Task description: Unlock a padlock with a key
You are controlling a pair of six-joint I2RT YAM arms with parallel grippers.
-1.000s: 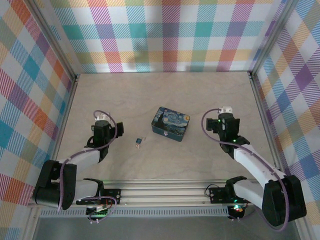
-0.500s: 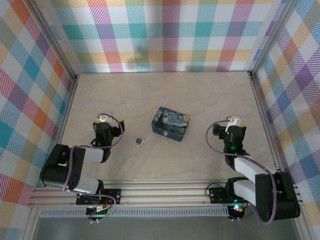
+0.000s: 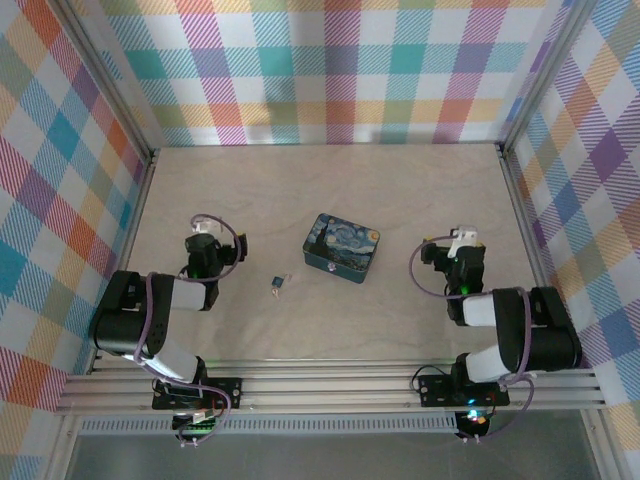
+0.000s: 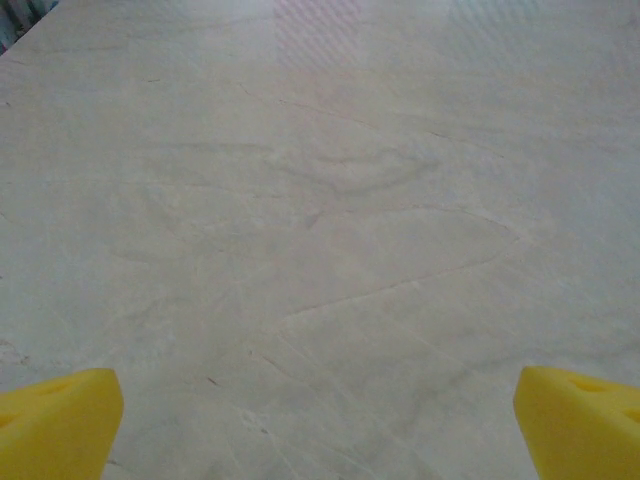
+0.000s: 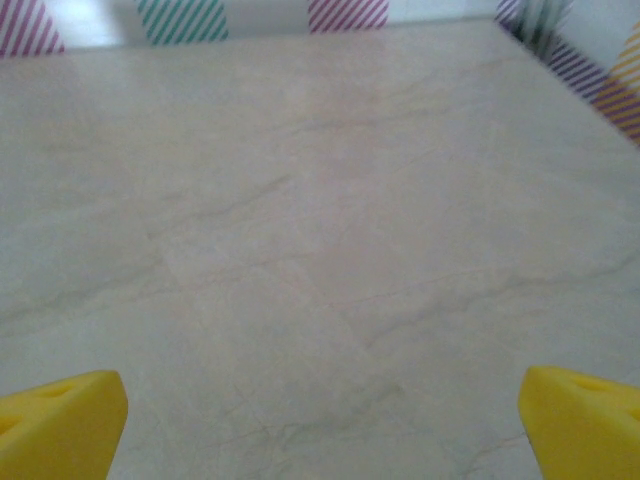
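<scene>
The padlock [image 3: 277, 285] lies on the bare marble-patterned bench [image 3: 330, 190], a little nearer the near edge than the far one and slightly left of the middle. It is tiny and blue-bodied, with a silvery bit at its far right end. That bit is too small to tell as shackle or key. Just right of it and a little farther back sits a tin [image 3: 341, 248], dark blue-green with a swirly night-sky picture on the lid, turned a little off the bench edges. Padlock and tin are near each other but apart.

The left arm [image 3: 165, 300] is folded at the near left part of the bench, its wrist pointing toward the far edge, well left of the padlock. The left gripper [image 4: 320, 430] has its jaws spread wide and holds nothing. In the left wrist view its yellow fingertips [image 4: 55, 420] sit in the bottom corners with bare bench between them.

The right arm [image 3: 505, 320] is folded likewise at the near right, its wrist to the right of the tin and apart from it. The right gripper [image 5: 320, 430] is also spread wide and empty, with marble-like veining between its tips. Ahead of it the bench's far edge meets a checked wall [image 5: 180, 18]. A metal rail [image 3: 330, 385] runs along the near edge.
</scene>
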